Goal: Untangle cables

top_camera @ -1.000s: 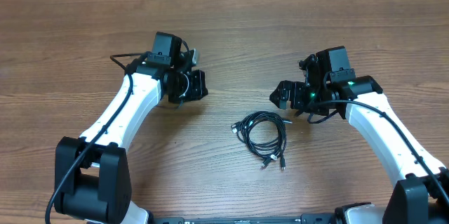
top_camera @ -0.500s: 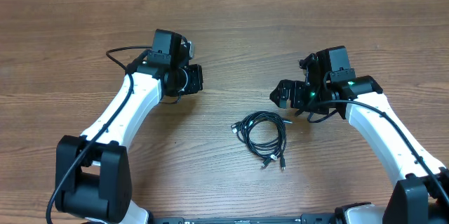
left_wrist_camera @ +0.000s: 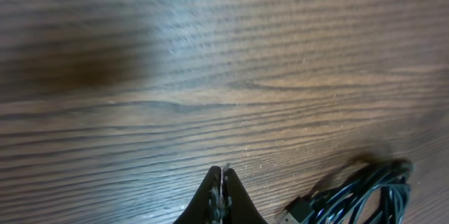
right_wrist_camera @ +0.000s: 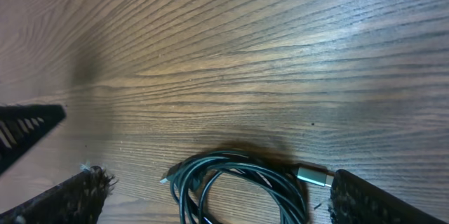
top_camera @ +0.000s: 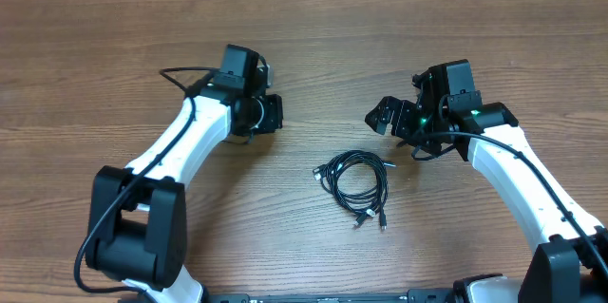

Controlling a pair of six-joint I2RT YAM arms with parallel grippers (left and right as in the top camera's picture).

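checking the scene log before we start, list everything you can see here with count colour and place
cables: one tangled bundle, strand count unclear, black, middle of the table between the two arms
plugs: at least two seen clearly, metallic, at the edge of the bundle
table: one, brown wood grain, under everything
left arm: one, white and black, reaching in from the left side
right arm: one, white and black, reaching in from the right side
left end effector: one, black, shut and empty, over bare wood beside the cables
right end effector: one, black, open and empty, just beyond the bundle on the right
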